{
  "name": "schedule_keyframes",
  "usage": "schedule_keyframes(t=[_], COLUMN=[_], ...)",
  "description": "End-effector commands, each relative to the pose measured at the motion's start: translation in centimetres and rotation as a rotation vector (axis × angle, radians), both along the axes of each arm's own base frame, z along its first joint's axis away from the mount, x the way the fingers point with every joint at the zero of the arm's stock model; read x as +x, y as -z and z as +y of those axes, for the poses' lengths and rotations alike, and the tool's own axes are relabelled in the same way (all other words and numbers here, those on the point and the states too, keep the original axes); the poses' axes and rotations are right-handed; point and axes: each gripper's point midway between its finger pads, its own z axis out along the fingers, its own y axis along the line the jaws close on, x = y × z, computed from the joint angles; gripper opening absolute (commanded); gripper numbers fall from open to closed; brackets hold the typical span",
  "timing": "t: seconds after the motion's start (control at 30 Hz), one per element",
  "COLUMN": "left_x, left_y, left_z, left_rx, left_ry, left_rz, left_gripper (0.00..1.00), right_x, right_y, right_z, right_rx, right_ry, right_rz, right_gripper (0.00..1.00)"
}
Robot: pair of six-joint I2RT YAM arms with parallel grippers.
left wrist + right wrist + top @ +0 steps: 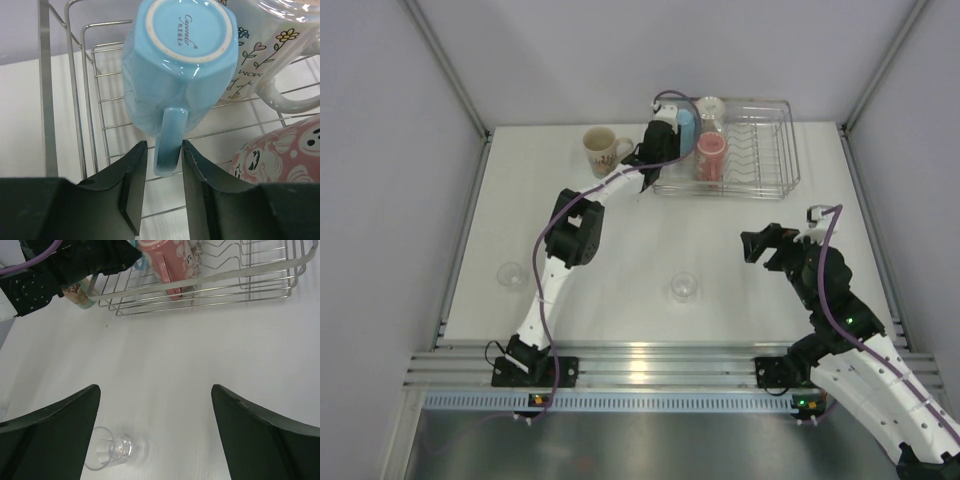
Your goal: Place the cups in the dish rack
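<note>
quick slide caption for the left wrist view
Left claw straddling the handle of an upside-down blue cup in the dish rack, beside a flowered mug.

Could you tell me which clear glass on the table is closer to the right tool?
The glass near the table's middle, left of the right tool; the other glass stands on the far side of the left arm.

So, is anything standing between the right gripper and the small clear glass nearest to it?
Nothing visible does. The open right gripper hangs over the table, and the glass sits near one of its fingers with no object between.
</note>
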Motion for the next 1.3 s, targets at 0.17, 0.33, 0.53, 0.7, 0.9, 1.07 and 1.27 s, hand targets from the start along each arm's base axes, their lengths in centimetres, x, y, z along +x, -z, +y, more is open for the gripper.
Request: schedule_keyframes(t=[0.17, 0.33, 0.53, 0.7, 0.9, 1.07, 1.27], left_x=[0.7, 1.4, 1.9, 2.3, 2.6, 2.4, 1.3], left_y=[-5.7, -4.8, -4.6, -4.6, -3.4, -3.0, -4.4], left_z=[0.1, -0.3, -0.4, -0.2, 0.0, 0.1, 0.3], left_rx=[-0.023, -0.02, -0.025, -0.027, -0.015, -0.017, -0.033], left_ry=[0.007, 0.005, 0.004, -0.014, -0.026, -0.026, -0.025], left_rz=[-0.121, -0.125, -0.138, -0.152, -0.146, -0.135, -0.14], left_gripper=[0.36, 0.28, 0.16, 0.13, 0.18, 0.26, 0.41], right_x=[0.1, 0.0, 0.2, 0.4, 0.4, 0.3, 0.2], right_y=[-2.2, -2.1, -2.1, -1.6, -1.6, -1.7, -2.1], right_z=[-0.5, -0.6, -0.7, -0.5, -0.6, -0.8, -0.6], right_rx=[0.021, 0.016, 0.006, 0.002, -0.001, 0.0, 0.014], right_ry=[0.019, 0.022, 0.033, 0.03, 0.033, 0.039, 0.03], right_rz=[-0.053, -0.051, -0.048, -0.035, -0.033, -0.035, -0.039], right_gripper=[0.93, 0.93, 0.93, 0.93, 0.93, 0.93, 0.93])
